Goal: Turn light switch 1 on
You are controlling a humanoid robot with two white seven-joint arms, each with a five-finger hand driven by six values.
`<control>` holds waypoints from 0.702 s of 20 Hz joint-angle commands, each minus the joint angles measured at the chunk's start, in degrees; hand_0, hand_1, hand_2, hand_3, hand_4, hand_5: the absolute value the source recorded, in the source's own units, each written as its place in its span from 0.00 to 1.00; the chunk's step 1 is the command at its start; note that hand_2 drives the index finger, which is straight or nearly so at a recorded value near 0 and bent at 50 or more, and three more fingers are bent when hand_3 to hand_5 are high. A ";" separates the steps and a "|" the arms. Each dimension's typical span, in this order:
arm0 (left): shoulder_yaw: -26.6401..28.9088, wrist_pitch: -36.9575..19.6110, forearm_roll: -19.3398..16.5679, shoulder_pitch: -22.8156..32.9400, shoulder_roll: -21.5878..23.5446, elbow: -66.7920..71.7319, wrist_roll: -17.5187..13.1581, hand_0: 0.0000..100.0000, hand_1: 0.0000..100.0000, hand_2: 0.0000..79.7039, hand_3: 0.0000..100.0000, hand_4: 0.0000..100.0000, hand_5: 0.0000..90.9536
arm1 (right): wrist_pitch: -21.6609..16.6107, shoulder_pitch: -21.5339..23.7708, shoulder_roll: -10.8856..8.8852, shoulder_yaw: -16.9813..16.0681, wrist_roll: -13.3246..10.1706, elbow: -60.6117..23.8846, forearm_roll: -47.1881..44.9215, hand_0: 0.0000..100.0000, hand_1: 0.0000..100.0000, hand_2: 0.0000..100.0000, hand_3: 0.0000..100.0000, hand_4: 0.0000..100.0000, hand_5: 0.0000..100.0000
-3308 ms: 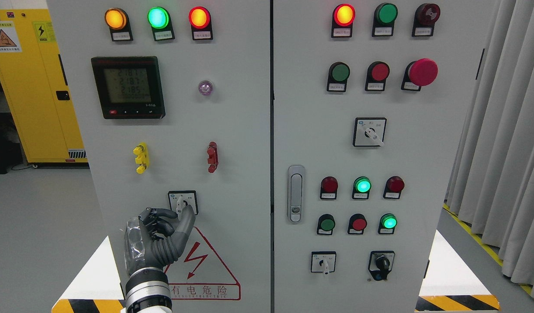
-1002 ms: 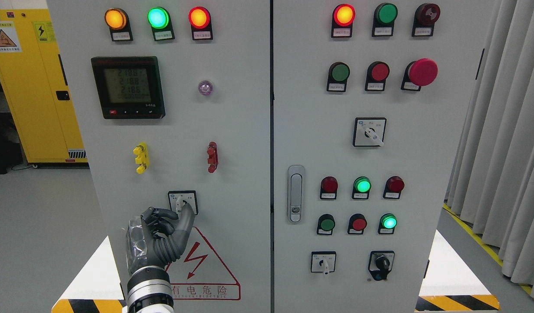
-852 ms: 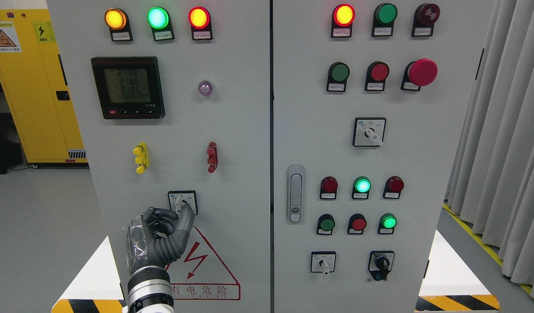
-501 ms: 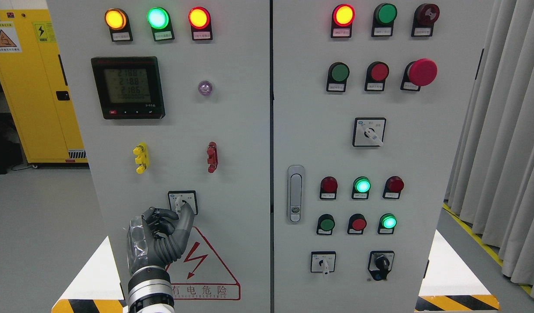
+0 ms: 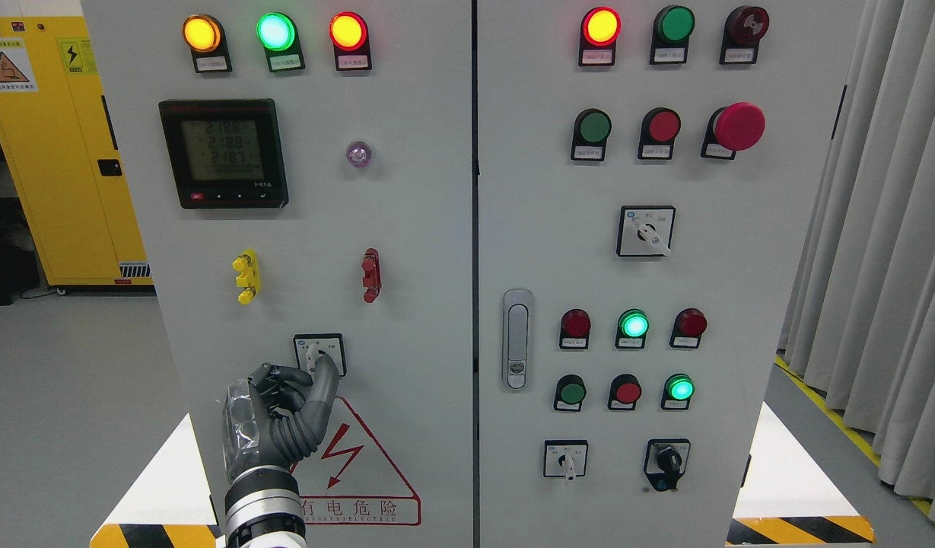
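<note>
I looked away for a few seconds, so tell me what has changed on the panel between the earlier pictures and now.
Almost nothing. The left hand has stayed at the rotary switch on the left door, its extended finger up against the white knob, with only a very slight shift. The knob's position looks unchanged. Only the last digits on the meter differ. The indicator lamps show the same colours, and the right hand is out of view.

White-lever rotary switch point(image 5: 319, 355), square black-framed plate, lower left door.
</note>
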 commanded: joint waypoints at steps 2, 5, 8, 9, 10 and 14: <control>0.04 -0.06 0.01 -0.10 0.01 0.30 0.19 0.54 0.57 0.84 0.96 0.87 0.89 | 0.04 -0.01 0.00 0.00 -0.04 0.00 -1.67 0.00 0.50 0.04 0.00 0.00 0.00; 0.04 -0.06 0.01 -0.28 0.01 0.30 0.19 0.57 0.56 0.84 0.96 0.87 0.89 | 0.04 -0.01 0.00 0.00 -0.04 0.00 -1.67 0.00 0.50 0.04 0.00 0.00 0.00; -0.05 -0.06 0.01 -0.37 0.01 0.30 0.19 0.59 0.56 0.84 0.96 0.87 0.89 | 0.04 -0.01 0.00 0.00 -0.04 0.00 -1.67 0.00 0.50 0.04 0.00 0.00 0.00; -0.05 -0.06 0.01 -0.37 0.01 0.30 0.19 0.60 0.56 0.84 0.96 0.87 0.89 | 0.04 -0.01 0.00 0.00 0.05 0.00 -1.67 0.00 0.50 0.04 0.00 0.00 0.00; -0.05 -0.06 0.01 -0.37 0.01 0.30 0.19 0.60 0.56 0.84 0.96 0.87 0.89 | 0.04 -0.01 0.00 0.00 -0.04 0.00 -1.67 0.00 0.50 0.04 0.00 0.00 0.00; -0.05 0.02 0.10 -0.28 0.01 0.30 0.19 0.64 0.56 0.84 0.96 0.87 0.88 | 0.04 -0.01 0.00 0.00 -0.04 0.00 -1.67 0.00 0.50 0.04 0.00 0.00 0.00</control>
